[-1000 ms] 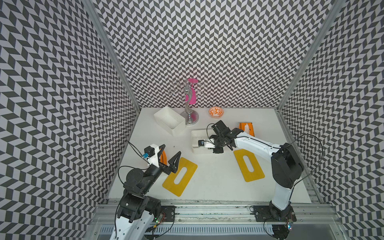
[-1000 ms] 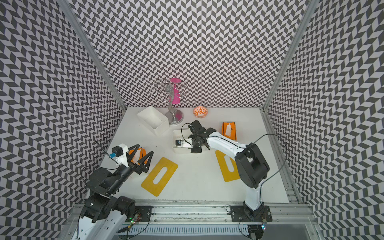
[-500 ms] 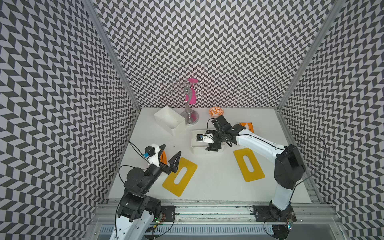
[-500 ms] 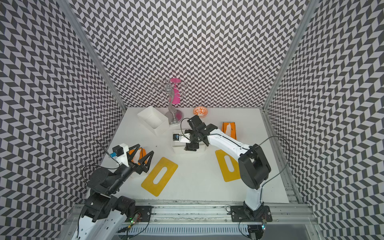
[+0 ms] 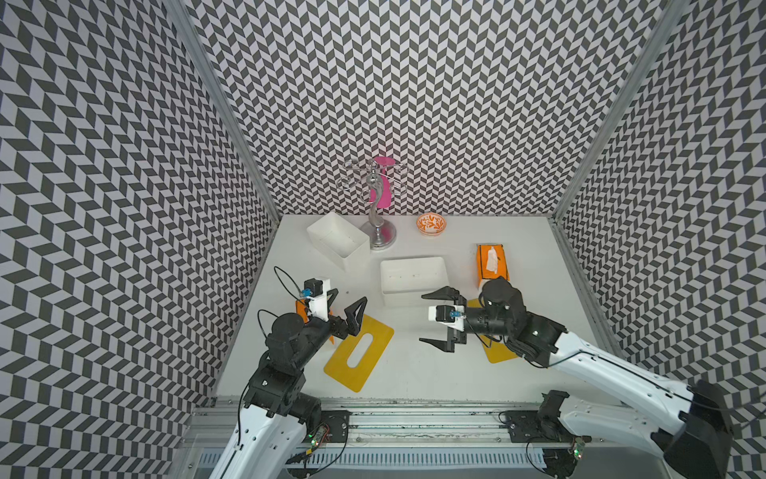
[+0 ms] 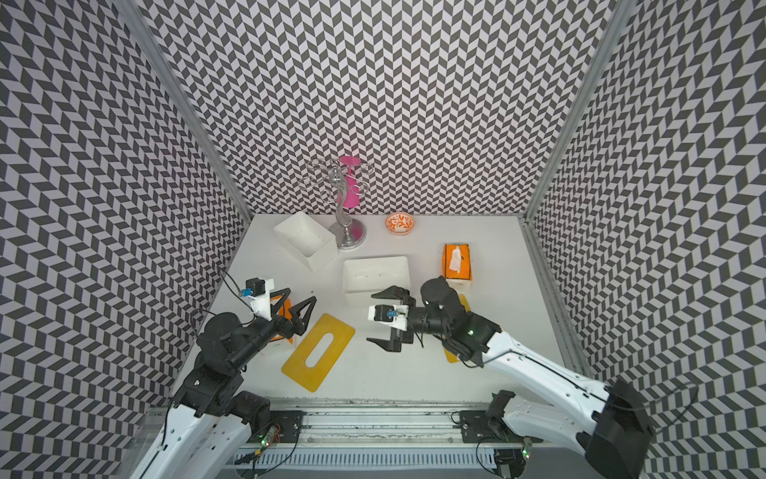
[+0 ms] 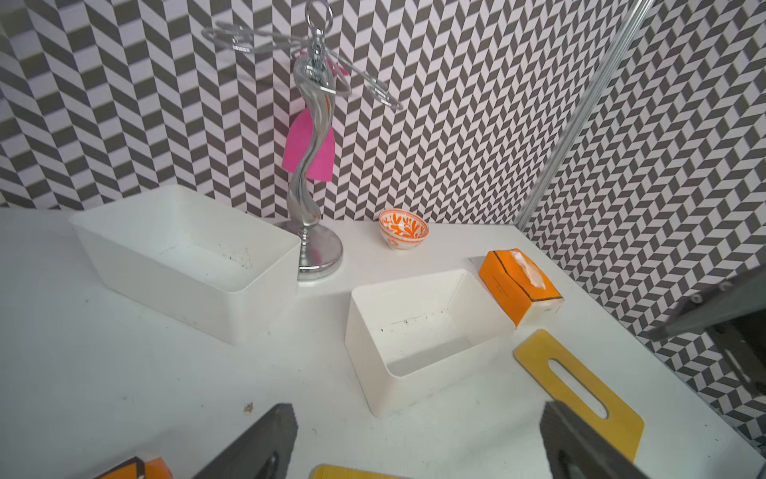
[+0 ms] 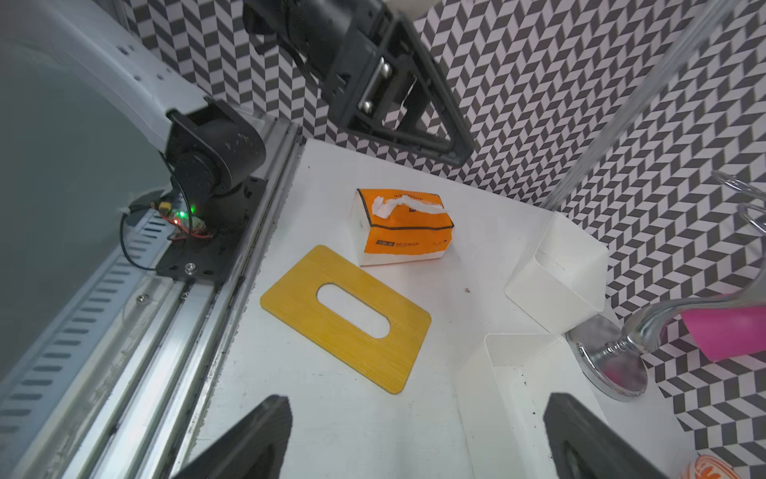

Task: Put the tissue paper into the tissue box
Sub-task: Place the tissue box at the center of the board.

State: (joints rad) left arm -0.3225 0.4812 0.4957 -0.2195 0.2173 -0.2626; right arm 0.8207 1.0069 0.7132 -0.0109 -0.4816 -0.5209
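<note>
Nothing packed yet: the tissue pack (image 5: 491, 265) lies near the empty tissue box (image 5: 406, 297); left gripper (image 5: 350, 296) and right gripper (image 5: 422, 318) hold nothing, jaws spread.

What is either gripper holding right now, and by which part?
Nothing is held. The left gripper and the right gripper both stand open and empty above the white table; the orange tissue pack lies free on it.
</note>
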